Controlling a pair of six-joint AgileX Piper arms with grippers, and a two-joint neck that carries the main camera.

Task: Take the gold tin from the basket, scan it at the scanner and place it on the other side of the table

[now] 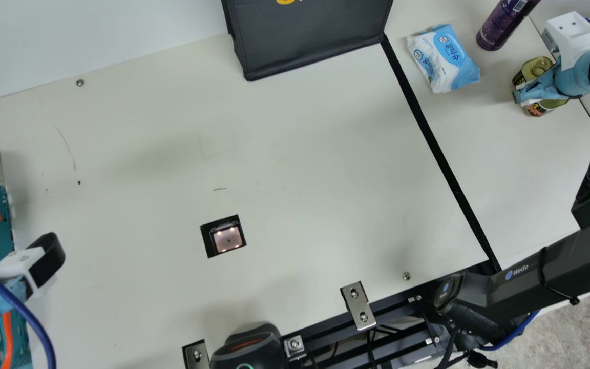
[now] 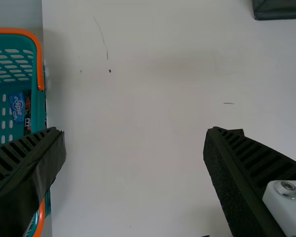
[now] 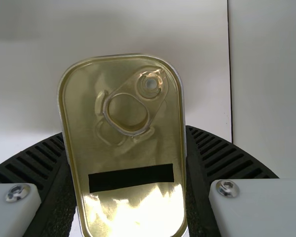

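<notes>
Beyond the black strip, on the far right part of the table, my right gripper is around the gold tin. From the right wrist, the tin fills the space between the fingers of the gripper, which press on its two long sides; its pull-ring lid faces the camera. Whether the tin touches the table I cannot tell. At the left edge, my left gripper hangs near the teal basket. Its own wrist camera has the gripper open and holding nothing, beside the basket. The scanner window lies in the table.
A dark fabric box stands at the back. Right of the black strip lie a wipes pack and a purple bottle. Small packages lie inside the basket. A black device sits at the front edge.
</notes>
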